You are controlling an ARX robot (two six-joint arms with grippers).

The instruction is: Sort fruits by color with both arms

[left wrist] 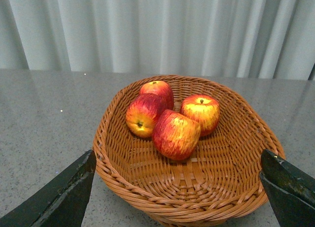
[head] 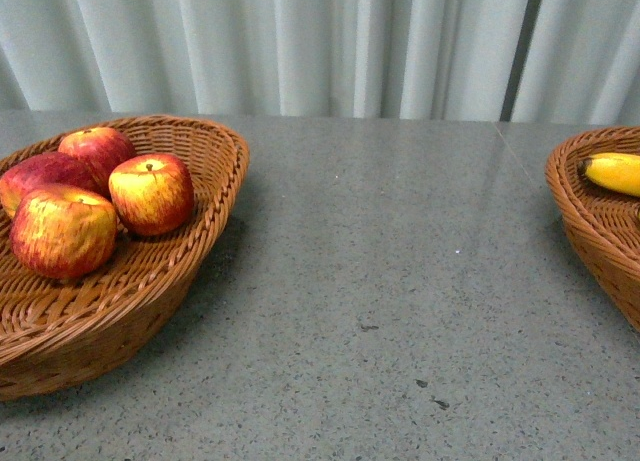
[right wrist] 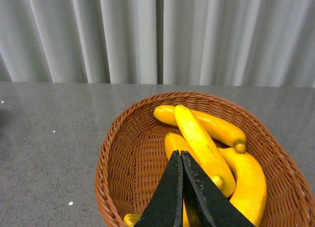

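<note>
Several red apples [head: 152,192] with yellow streaks lie in a wicker basket [head: 215,196] at the left of the front view. They also show in the left wrist view [left wrist: 175,134], inside the same basket [left wrist: 118,153]. My left gripper [left wrist: 179,187] is open and empty, above the basket's near rim, its fingers [left wrist: 64,195] wide apart. Several yellow bananas [right wrist: 202,145] lie in a second wicker basket [right wrist: 110,153]. My right gripper [right wrist: 181,155] is shut and empty above them. One banana end [head: 612,172] shows at the right edge of the front view. Neither arm shows in the front view.
The grey speckled tabletop [head: 400,281] stretches between the two baskets, with the banana basket's rim [head: 585,221] at its right edge. A pale pleated curtain [head: 320,41] hangs behind the table.
</note>
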